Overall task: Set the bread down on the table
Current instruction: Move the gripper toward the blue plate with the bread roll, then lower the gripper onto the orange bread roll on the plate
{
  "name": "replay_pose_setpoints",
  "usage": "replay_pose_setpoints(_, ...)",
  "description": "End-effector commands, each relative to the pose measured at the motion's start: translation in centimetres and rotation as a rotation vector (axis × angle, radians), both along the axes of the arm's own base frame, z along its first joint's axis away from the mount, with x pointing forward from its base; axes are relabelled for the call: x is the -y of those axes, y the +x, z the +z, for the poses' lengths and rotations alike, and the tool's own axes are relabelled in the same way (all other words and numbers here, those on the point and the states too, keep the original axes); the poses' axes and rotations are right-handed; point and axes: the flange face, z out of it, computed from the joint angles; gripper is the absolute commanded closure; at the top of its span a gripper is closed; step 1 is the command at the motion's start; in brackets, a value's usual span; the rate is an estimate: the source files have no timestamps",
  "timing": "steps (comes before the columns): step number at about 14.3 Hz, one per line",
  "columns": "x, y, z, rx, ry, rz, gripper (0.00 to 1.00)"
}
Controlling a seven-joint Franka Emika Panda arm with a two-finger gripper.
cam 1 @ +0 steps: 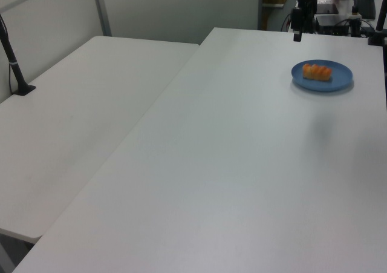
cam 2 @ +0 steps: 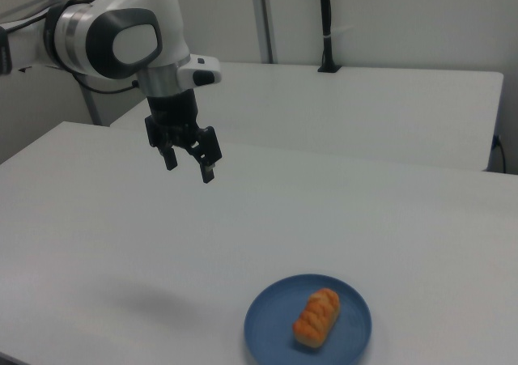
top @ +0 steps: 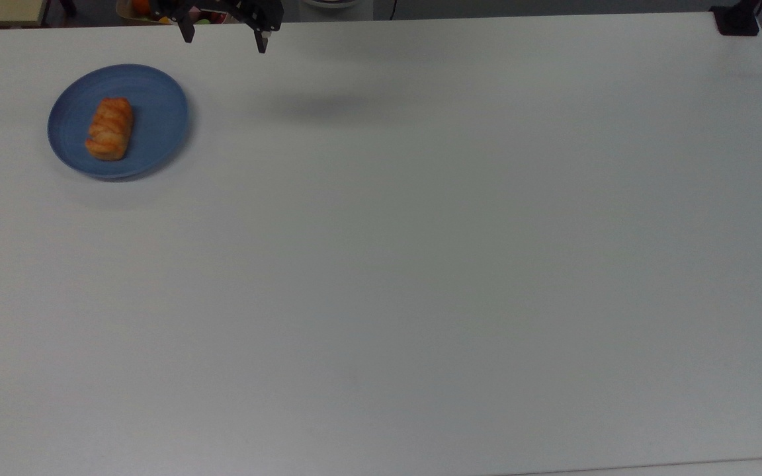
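Observation:
The bread [top: 110, 129] [cam 1: 317, 72] [cam 2: 316, 317], a golden-orange braided pastry, lies on a round blue plate [top: 156, 112] [cam 1: 341, 78] [cam 2: 267, 324] at the top view's left. The plate rests on the white table [top: 421, 264] [cam 1: 230, 164] [cam 2: 97, 219]. My gripper [top: 225, 39] [cam 2: 189, 166] hangs open and empty well above the table, at the top view's upper edge, to the right of the plate and apart from it. In the left view one fingertip [cam 1: 297, 37] of it shows behind the plate.
A second white table [cam 1: 72, 103] [cam 2: 364, 98] adjoins this one. A black post on a base [cam 1: 15, 67] [cam 2: 325, 25] stands on it. A black mount [top: 737, 20] sits at the top view's far right corner. Clutter lies beyond the far edge.

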Motion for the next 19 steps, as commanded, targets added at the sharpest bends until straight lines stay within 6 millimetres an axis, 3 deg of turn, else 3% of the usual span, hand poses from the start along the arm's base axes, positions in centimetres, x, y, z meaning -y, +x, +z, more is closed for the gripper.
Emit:
replay_pose_setpoints(1, 0.3, -0.9, 0.6, -0.012, 0.011, -0.028, 0.00)
replay_pose_setpoints(3, 0.9, -0.9, 0.7, -0.009, 0.011, -0.036, 0.00)
replay_pose_setpoints(5, 2.7, -1.0, 0.7, -0.005, 0.009, -0.057, 0.00)
replay_pose_setpoints(7, 5.7, -1.5, 0.6, -0.005, 0.009, -0.096, 0.00)
replay_pose_setpoints(13, 15.3, -3.3, -0.2, 0.031, 0.001, 0.010, 0.00)
replay_pose_setpoints(15, 18.1, -3.6, -2.3, 0.029, -0.013, 0.032, 0.00)
replay_pose_setpoints(18, 20.1, -3.5, -5.4, 0.044, -0.040, 0.054, 0.00)
replay_pose_setpoints(19, 20.8, -3.6, -7.4, 0.033, -0.047, 0.071, 0.00)
